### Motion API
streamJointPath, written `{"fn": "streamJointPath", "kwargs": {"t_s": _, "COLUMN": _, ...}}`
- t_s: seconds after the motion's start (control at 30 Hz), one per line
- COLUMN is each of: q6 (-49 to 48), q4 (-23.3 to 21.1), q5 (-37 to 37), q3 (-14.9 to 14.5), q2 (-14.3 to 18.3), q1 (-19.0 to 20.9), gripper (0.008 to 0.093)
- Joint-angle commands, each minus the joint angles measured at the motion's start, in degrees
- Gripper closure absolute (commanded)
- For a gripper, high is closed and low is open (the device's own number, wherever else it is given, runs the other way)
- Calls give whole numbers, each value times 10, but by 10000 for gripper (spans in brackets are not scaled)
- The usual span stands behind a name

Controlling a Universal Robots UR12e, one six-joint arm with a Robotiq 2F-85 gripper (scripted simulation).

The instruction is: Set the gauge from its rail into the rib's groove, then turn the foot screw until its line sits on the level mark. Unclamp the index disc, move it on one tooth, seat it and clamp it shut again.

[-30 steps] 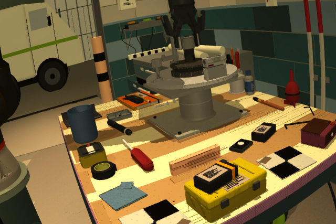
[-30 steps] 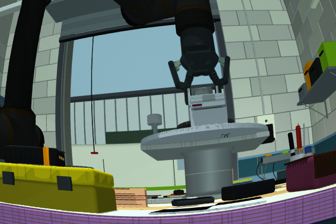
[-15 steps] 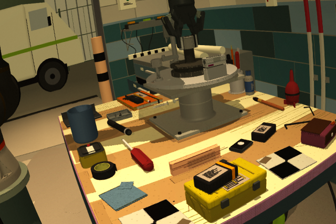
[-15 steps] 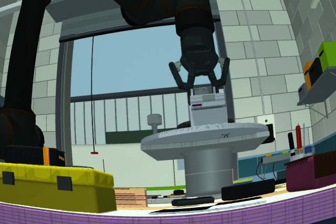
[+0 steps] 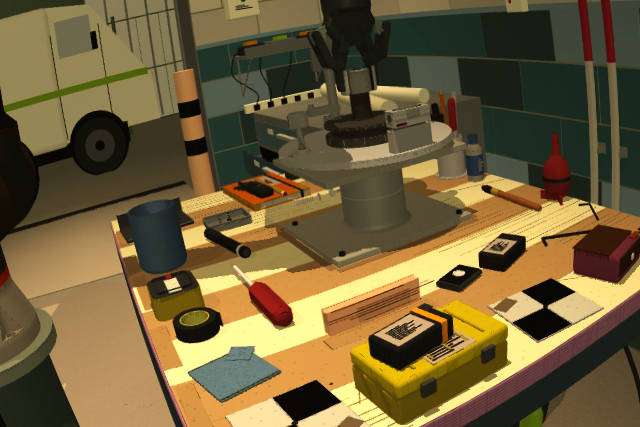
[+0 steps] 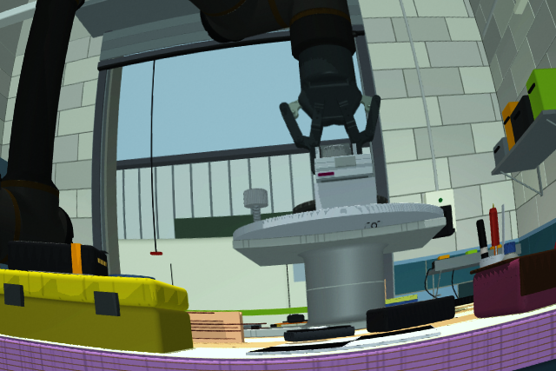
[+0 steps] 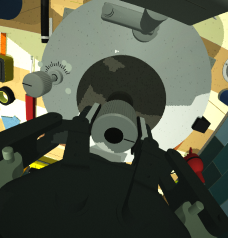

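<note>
The grey knurled clamp knob stands on a dark post above the toothed index disc at the centre of the round grey table, and my gripper is closed around that knob from above. The gauge, a pale block with a red mark, sits on the table just right of the disc. The foot screw, a small knurled knob with a line on its top, stands at the table's left rim beside a scale of tick marks.
The table's pedestal and base plate stand mid-bench. A rail arm crosses the far side of the table. A yellow toolbox, red screwdriver, blue cup and tape roll lie on the bench's near half.
</note>
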Motion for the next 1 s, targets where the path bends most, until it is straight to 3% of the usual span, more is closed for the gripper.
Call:
{"fn": "streamJointPath", "kwargs": {"t_s": 0.0, "q6": 0, "q4": 0, "q5": 0, "q3": -2, "q2": -1, "q1": 0, "gripper": 934}}
{"fn": "streamJointPath", "kwargs": {"t_s": 0.97, "q6": 0, "q4": 7, "q5": 0, "q3": -7, "q2": -4, "q1": 0, "gripper": 934}}
